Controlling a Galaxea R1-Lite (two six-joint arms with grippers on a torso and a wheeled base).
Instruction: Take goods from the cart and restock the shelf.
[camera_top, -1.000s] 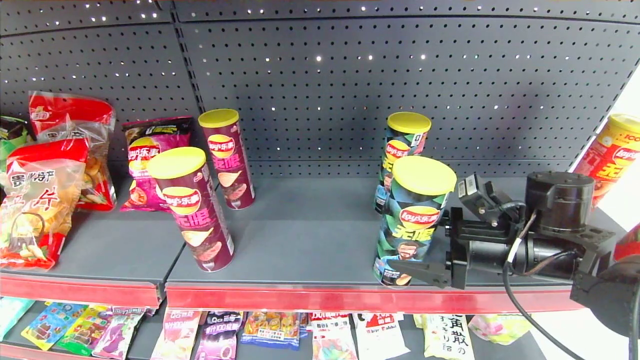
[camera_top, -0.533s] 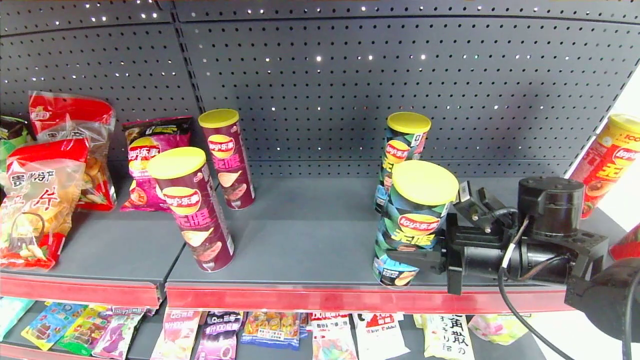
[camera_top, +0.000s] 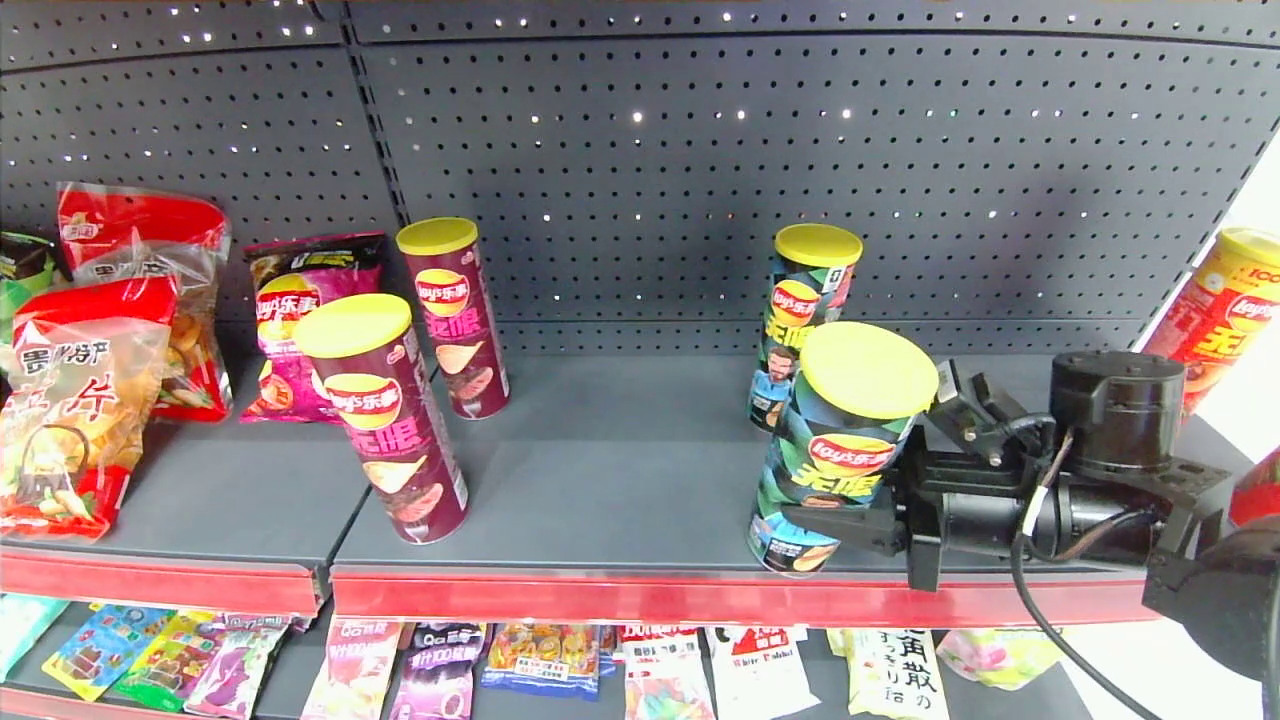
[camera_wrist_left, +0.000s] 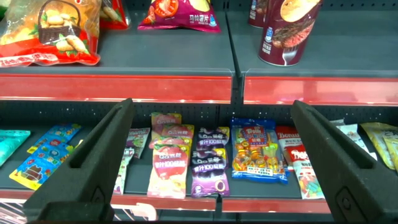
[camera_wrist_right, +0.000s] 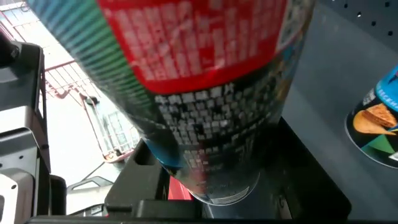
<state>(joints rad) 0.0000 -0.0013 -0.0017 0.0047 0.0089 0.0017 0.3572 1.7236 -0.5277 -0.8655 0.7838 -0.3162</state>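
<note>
Here, right tool (camera_top: 836, 500) clamps the front green can (camera_top: 850, 440); left tool (camera_wrist_left: 211, 106) spread wide.

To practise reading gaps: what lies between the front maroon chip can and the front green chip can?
Head view: bare grey shelf from the front maroon chip can to the front green chip can.

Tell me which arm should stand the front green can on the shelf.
Right. The right hand grips the tilted front green can at the shelf edge; the left hand hangs open, lower down.
</note>
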